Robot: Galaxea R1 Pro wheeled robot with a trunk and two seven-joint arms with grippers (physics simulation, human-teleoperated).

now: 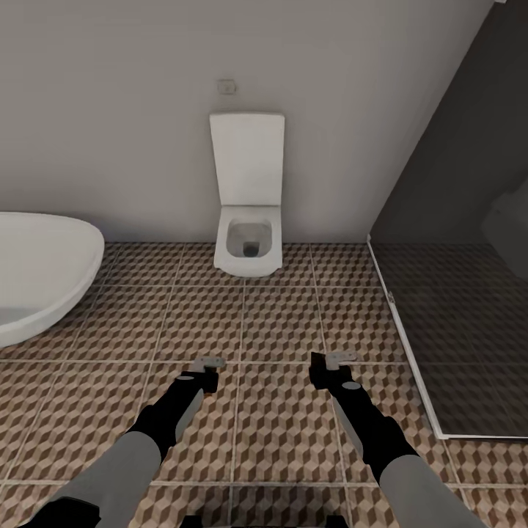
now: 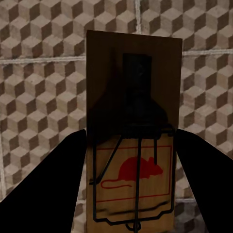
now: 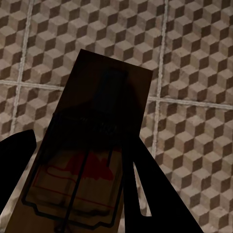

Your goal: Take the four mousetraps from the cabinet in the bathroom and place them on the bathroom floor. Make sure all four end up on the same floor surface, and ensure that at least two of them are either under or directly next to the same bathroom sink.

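Each gripper holds one mousetrap above the bathroom floor (image 1: 282, 433). My left gripper (image 1: 206, 372) is shut on a mousetrap (image 1: 210, 362); in the left wrist view that mousetrap (image 2: 133, 97) is a brown plate with wire parts and a red mouse print, between the black fingers (image 2: 53, 184). My right gripper (image 1: 331, 367) is shut on another mousetrap (image 1: 342, 357), which shows in the right wrist view as a shadowed plate (image 3: 104, 121) over the cube-pattern tiles (image 3: 194, 63). The cabinet and the sink are out of view.
A white square toilet (image 1: 248, 213) stands against the wall straight ahead. A white oval bathtub (image 1: 37, 271) fills the left. A dark glass shower enclosure (image 1: 455, 308) with a white frame closes off the right. Tiled floor lies open between them.
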